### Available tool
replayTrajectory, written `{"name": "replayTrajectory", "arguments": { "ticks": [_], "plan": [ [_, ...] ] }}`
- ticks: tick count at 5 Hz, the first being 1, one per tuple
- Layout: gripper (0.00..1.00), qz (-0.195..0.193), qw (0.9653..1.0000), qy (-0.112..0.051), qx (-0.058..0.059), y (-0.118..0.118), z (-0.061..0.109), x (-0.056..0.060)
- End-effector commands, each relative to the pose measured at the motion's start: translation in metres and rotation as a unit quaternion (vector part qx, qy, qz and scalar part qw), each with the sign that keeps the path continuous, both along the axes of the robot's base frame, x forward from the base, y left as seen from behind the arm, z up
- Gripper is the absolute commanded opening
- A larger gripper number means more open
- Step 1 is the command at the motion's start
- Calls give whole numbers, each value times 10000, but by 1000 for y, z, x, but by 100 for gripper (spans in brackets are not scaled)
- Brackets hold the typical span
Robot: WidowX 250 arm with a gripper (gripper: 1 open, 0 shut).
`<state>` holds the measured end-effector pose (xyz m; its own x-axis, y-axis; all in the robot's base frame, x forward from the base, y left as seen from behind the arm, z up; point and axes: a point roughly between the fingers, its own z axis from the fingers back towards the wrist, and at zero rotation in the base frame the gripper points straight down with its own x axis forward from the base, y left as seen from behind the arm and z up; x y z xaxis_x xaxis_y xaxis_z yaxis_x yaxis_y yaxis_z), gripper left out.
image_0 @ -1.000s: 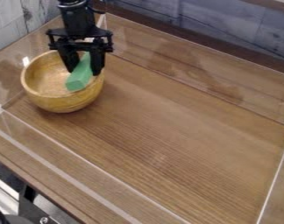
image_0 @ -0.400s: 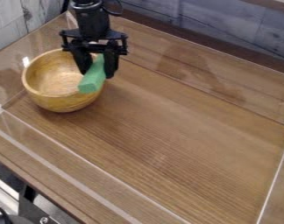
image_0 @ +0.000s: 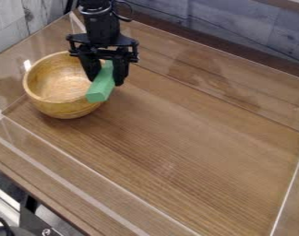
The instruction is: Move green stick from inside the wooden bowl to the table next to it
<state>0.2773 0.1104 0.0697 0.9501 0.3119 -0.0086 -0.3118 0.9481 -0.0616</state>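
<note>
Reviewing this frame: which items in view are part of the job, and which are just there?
Part of the job:
- green stick, held in the shut end effector over the bowl's right rim
- wooden bowl
- table, where the stick goes

Just there:
- clear plastic rim around the table
- grey wall behind

Black robot arm point(image_0: 101, 23), dark boxy wrist, two slim black jaws

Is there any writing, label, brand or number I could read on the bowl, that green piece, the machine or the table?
None can be read.
wooden bowl: plain wood, no marking.
green stick: plain green, no print.
gripper: black, no legible label at this picture size.
table: only wood grain.
</note>
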Motion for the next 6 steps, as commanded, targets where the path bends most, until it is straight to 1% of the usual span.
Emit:
{"name": "replayTrajectory", "arguments": {
  "ticks": [1,2,3,4,5,6],
  "plan": [
    [0,-117,9997,-178,91,-15,11,2],
    [0,-211,9997,-137,76,-37,5,1],
    [0,-301,9994,-144,64,-63,-3,0],
    [0,-392,9991,-166,62,-82,-13,1],
    [0,-419,9989,-189,58,-90,-20,2],
    [100,-435,9989,-166,85,-88,-22,1]
  ]
}}
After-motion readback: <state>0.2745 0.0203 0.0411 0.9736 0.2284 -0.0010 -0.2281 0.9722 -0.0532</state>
